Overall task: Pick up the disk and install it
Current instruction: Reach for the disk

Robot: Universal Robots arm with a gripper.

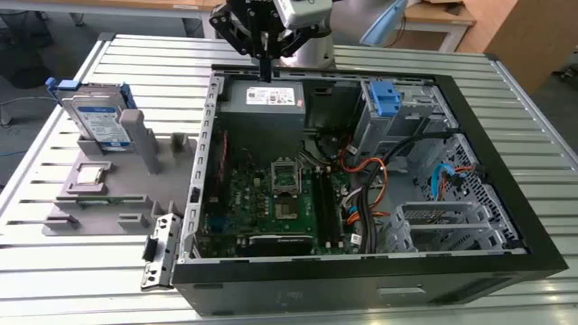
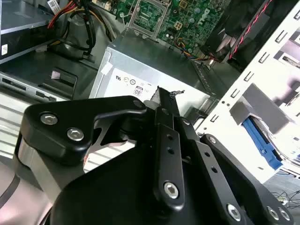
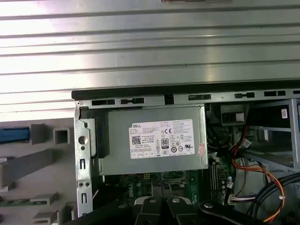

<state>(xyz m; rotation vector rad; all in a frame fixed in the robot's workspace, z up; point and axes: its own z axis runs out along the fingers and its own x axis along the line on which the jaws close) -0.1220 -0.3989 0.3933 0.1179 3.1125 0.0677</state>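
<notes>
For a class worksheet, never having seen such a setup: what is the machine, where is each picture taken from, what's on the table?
A robot arm with a gripper works over a slatted metal table. The exterior view watches from off the arm; both wrist views ride on the arm. On the table lies an open computer case; beside it, on the exterior view's left, a grey holder holds the disk upright. The gripper, shut and empty, hangs above the grey power supply box.

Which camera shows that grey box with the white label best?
The first wrist view: the grey box faces the camera squarely, its whole labelled side clear. The exterior view shows it at an angle, at the case's far end, under the claw. In the second wrist view the claw covers part of it.
</notes>
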